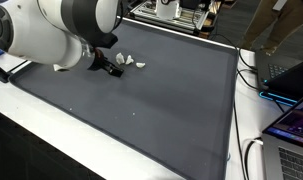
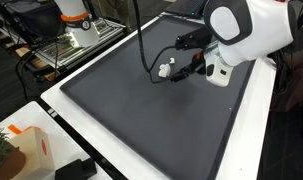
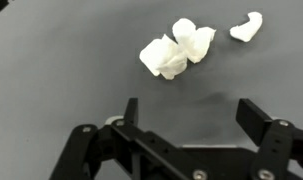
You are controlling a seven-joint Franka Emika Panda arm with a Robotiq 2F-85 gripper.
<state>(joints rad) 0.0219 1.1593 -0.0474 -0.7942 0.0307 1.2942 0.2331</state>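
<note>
Plainly empty, the black two-finger gripper hovers spread wider than the crumpled white wad, perhaps tissue, lying untouched just ahead.

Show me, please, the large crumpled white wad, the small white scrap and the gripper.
large crumpled white wad (image 3: 176, 50): wrist view, its middle.
small white scrap (image 3: 247, 27): wrist view, its middle.
gripper (image 3: 189, 112): wrist view, midway between its open fingertips.

A crumpled white paper wad, folded into soft lumps, lies loose on the dark grey mat; in the wrist view a smaller white scrap lies near its right, not touching
</note>
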